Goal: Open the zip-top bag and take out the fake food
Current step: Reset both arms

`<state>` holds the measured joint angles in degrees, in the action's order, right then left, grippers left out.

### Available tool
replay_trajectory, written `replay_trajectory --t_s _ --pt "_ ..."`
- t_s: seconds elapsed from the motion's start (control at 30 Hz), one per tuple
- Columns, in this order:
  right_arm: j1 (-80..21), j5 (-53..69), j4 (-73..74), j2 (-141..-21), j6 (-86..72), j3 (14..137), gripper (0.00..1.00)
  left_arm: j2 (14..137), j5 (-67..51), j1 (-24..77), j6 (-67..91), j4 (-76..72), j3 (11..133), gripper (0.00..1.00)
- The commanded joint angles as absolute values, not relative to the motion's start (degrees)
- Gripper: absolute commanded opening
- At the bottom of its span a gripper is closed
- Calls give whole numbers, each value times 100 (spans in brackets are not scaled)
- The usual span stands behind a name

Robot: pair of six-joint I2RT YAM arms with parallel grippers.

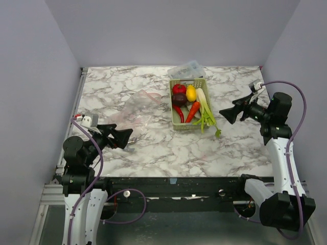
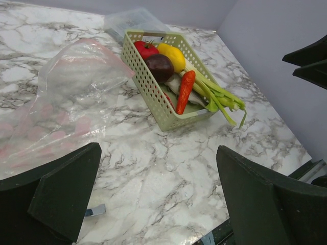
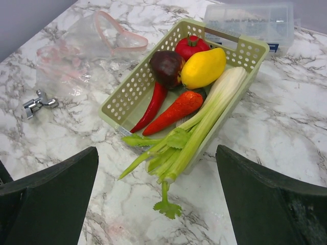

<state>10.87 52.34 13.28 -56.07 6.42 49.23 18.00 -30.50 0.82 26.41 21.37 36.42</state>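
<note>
The clear zip-top bag [image 1: 135, 108] [image 2: 66, 97] [image 3: 84, 56] lies flat and crumpled on the marble table, its pink zip edge gaping, with nothing visible inside. All the fake food [image 1: 190, 104] [image 2: 171, 71] [image 3: 186, 89] rests in the pale green basket [image 1: 180, 124]: red fruit, yellow lemon, purple beet, orange carrot, red chili, and a bunch of celery hanging over the near rim. My left gripper [image 1: 126, 138] [image 2: 158, 196] stands open near the bag's front corner. Right of the basket, my right gripper [image 1: 225, 113] [image 3: 156, 201] is open and faces the celery's leaves.
A clear rigid plastic box [image 1: 188, 70] [image 3: 253, 23] sits just behind the basket. A small metal fitting [image 3: 37, 103] lies on the table near the bag's front edge. Grey walls close in the table on three sides.
</note>
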Motion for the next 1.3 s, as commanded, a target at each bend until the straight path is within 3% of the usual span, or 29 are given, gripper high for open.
replay_trajectory --t_s 0.0,0.7,1.27 --pt "1107 5257 1502 -5484 483 4934 100 1796 -3103 52 2616 2463 3845 99" --pt "1114 5288 2569 -5185 862 5848 100 1841 -3336 53 2607 2828 4039 99" --pt "1109 4925 2569 -5012 521 5963 100 1954 -3511 53 2856 2869 4454 98"
